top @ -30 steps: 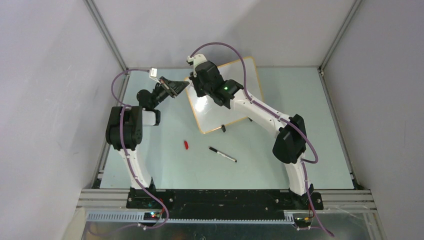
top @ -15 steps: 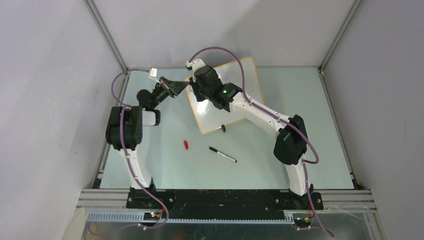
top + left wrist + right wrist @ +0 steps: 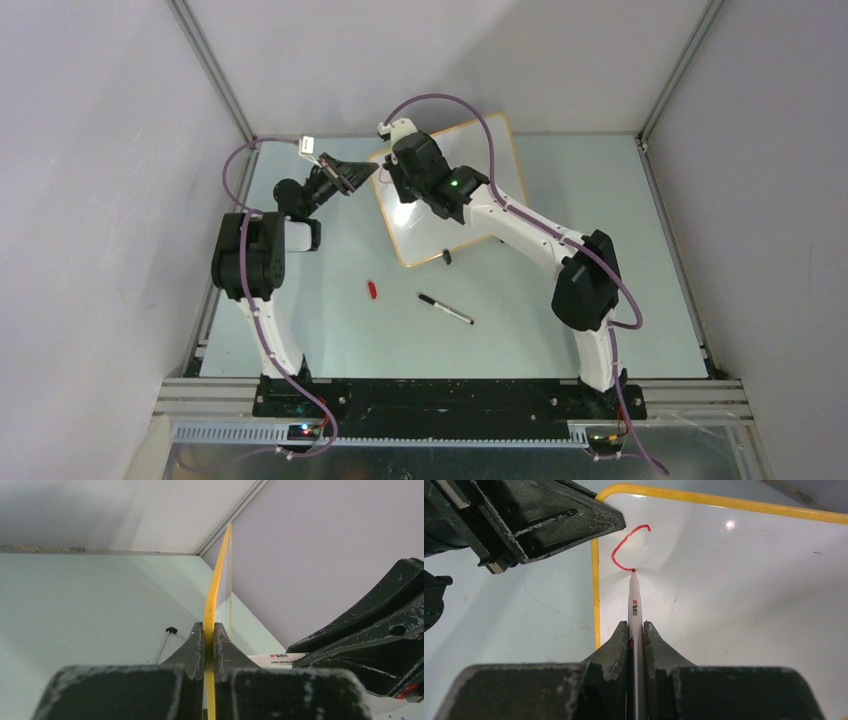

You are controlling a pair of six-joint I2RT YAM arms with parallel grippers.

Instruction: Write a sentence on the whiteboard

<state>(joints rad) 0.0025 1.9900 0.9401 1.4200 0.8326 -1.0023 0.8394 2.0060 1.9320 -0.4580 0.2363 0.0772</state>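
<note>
The whiteboard (image 3: pixel 470 205) lies tilted at the back of the table, its yellow rim (image 3: pixel 595 595) showing in the right wrist view. My left gripper (image 3: pixel 209 630) is shut on the board's rim (image 3: pixel 216 580) at its left corner. My right gripper (image 3: pixel 635 627) is shut on a white marker (image 3: pixel 634 600) whose red tip touches the board near that corner. Of the sentence, only one red curved stroke like a "C" (image 3: pixel 616 555) shows, ending at the tip. In the top view the right gripper (image 3: pixel 397 172) sits next to the left gripper (image 3: pixel 366 174).
A black pen (image 3: pixel 445 308) and a small red cap (image 3: pixel 372 290) lie on the green table in front of the board. A black clip foot (image 3: pixel 446 257) sits at the board's near edge. Walls close in the back and sides.
My right wrist has shifted slightly over the board's left corner, first left and then back right. The left arm and the board have not moved.
</note>
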